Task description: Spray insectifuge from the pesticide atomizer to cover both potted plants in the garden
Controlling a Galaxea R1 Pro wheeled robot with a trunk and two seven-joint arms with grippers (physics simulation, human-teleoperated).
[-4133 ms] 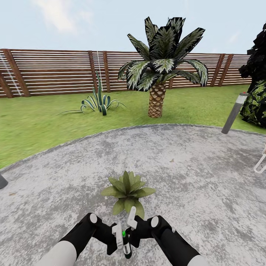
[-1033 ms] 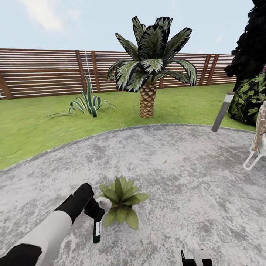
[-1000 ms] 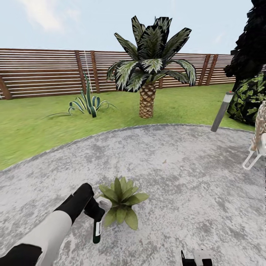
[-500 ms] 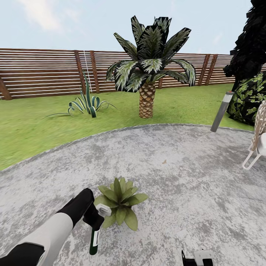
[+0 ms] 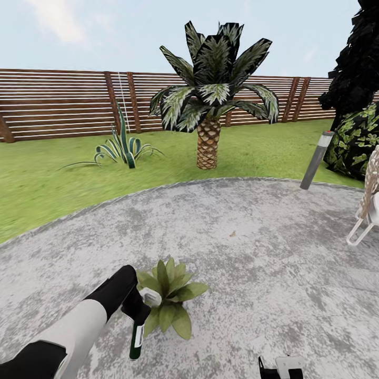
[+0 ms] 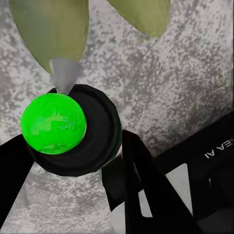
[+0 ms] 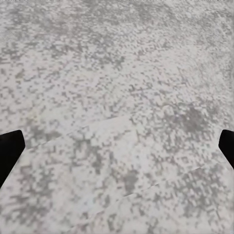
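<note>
In the head view, the left hand (image 5: 138, 310) grips the pesticide atomizer (image 5: 136, 341), which hangs bottle-down at about seven o'clock of the potted plant (image 5: 169, 296), the gripper's pale housing by the near leaves. The plant sits on the grey concrete patio (image 5: 252, 247). In the left wrist view the black fingers (image 6: 146, 190) close around the atomizer's dark body, with two leaves just beyond it. The right hand (image 5: 281, 368) shows at the five o'clock edge of the head view; in its wrist view the two fingertips (image 7: 9, 148) stand wide apart over bare concrete. At twelve o'clock rises a palm (image 5: 210, 105), at ten o'clock an agave (image 5: 122, 147), at two o'clock a bollard lamp (image 5: 316, 160), before the slatted fence (image 5: 58, 105).
</note>
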